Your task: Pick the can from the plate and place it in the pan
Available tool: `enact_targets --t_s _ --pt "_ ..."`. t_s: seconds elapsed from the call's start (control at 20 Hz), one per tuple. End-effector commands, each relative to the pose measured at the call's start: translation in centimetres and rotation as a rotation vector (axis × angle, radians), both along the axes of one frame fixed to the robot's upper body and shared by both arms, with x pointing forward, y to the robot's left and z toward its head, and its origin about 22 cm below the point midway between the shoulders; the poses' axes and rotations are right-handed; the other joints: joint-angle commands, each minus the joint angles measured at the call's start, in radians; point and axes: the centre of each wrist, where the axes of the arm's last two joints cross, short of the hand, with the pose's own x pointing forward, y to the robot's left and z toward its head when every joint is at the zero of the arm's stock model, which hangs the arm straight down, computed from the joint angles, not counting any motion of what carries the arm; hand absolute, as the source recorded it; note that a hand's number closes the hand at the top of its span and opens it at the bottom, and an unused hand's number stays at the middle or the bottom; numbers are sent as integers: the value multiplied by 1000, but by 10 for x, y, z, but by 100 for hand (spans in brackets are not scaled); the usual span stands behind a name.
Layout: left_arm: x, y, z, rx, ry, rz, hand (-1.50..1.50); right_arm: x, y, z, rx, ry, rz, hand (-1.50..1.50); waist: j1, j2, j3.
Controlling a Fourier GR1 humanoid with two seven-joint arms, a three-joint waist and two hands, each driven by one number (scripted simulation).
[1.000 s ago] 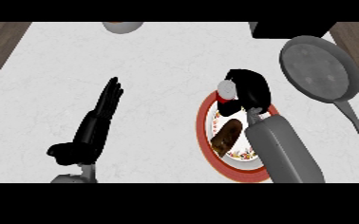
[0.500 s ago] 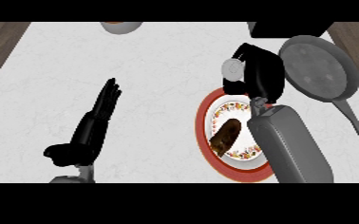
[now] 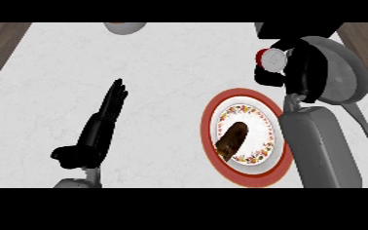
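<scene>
My right hand (image 3: 296, 73) is curled round a red can (image 3: 271, 58) with a silver top, held above the counter between the plate (image 3: 215, 108) and the grey pan (image 3: 341, 73). The can is at the pan's left rim. The red-rimmed plate with a floral pattern lies below the hand and carries a dark brown oblong item (image 3: 233, 139). My left hand (image 3: 101, 124) rests open on the counter at the left, fingers straight and pointing up.
A dark object (image 3: 298, 29) sits at the counter's far edge above the pan. Part of a grey bowl (image 3: 123, 27) shows at the top edge left of centre. The pan's handle (image 3: 356, 116) runs down to the right.
My right hand has lifted the can off the plate and carried it up and right toward the pan. The left hand has stayed put.
</scene>
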Motion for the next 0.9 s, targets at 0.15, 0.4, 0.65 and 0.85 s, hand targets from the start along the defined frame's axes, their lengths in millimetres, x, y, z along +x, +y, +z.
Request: enact_targets --t_s 0.15,0.4,0.65,0.85 --pt "4 14 -2 -14 -4 -4 0 27 -77 -27 18 -58 -128 150 10 5 0" --pt "-8 3 10 3 -13 -18 0 32 -123 -31 -147 -112 -241 150 20 5 1" --pt "0 -3 6 5 5 -10 0 35 -152 -62 -152 -208 -305 150 20 7 2" --pt "12 2 8 12 -7 -30 0 43 -201 -32 -100 -272 -340 150 32 16 3"
